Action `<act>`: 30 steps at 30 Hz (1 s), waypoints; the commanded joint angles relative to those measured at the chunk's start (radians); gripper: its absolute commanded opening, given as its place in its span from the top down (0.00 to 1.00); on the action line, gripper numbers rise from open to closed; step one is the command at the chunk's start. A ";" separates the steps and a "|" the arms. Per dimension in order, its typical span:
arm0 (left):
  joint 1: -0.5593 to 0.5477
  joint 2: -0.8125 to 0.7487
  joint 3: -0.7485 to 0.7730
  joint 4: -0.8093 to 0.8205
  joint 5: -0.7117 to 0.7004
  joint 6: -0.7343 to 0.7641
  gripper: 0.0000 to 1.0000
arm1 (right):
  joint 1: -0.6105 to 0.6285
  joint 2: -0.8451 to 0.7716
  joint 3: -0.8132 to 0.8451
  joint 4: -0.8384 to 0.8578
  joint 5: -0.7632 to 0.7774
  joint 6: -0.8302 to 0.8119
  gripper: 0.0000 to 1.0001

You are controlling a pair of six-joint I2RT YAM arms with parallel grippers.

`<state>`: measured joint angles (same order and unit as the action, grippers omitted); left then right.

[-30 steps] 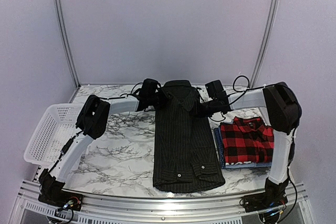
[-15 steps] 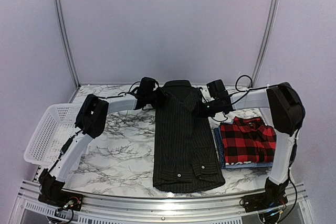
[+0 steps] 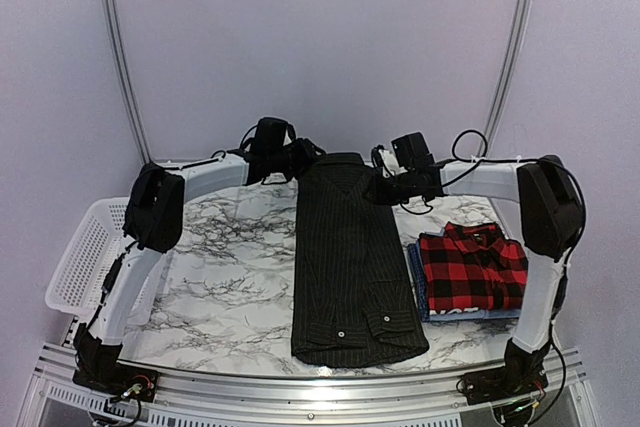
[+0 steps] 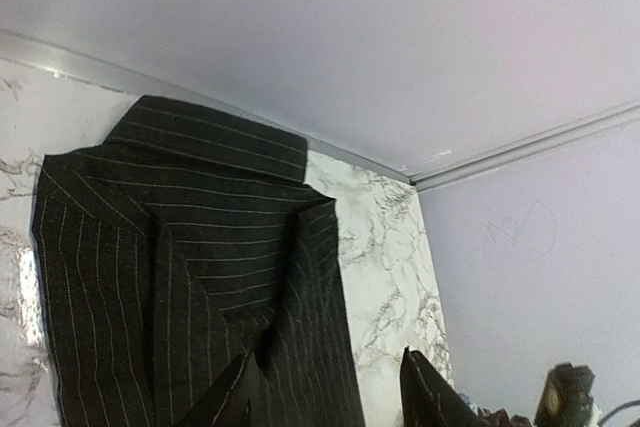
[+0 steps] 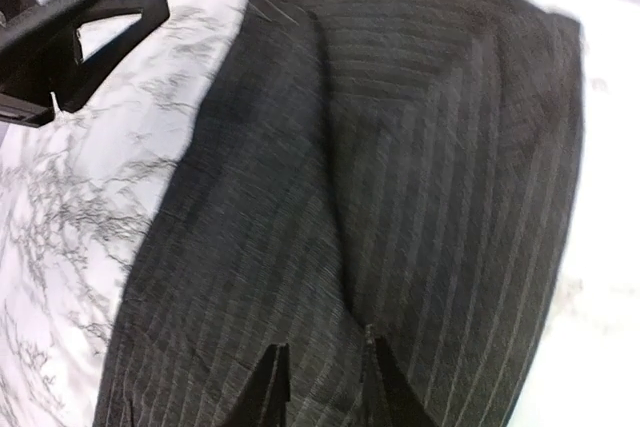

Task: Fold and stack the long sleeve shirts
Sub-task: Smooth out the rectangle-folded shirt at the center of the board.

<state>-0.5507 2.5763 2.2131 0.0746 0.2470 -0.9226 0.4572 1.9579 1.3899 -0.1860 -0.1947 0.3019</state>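
The black pinstriped shirt (image 3: 352,267) lies flat as a long narrow strip down the middle of the table, collar at the far end. My left gripper (image 3: 305,155) hovers open just left of the collar; in the left wrist view (image 4: 330,399) its fingers stand partly apart over the shirt's (image 4: 180,277) right shoulder. My right gripper (image 3: 376,187) is over the right shoulder; in the right wrist view (image 5: 322,387) its fingers are apart above the cloth (image 5: 400,147), holding nothing. The folded red-and-black plaid shirt (image 3: 472,265) lies on the folded blue shirt (image 3: 413,275) at the right.
A white mesh basket (image 3: 85,257) stands at the table's left edge. The back wall is close behind both grippers. The left gripper's open fingers (image 5: 75,17) show at the top left of the right wrist view. Bare marble table (image 3: 230,287) lies left of the shirt.
Both grippers have risen and moved back toward the wall, still over the shirt's shoulders. The black shirt has stayed flat in place.
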 commanded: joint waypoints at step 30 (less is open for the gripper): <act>-0.006 -0.416 -0.703 -0.225 0.167 0.236 0.49 | 0.034 0.403 0.377 -0.078 -0.015 -0.080 0.69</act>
<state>-0.5446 2.1815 1.5230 -0.1177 0.3954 -0.7105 0.4870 2.3322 1.7237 -0.2352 -0.2420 0.2340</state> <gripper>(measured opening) 0.513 0.299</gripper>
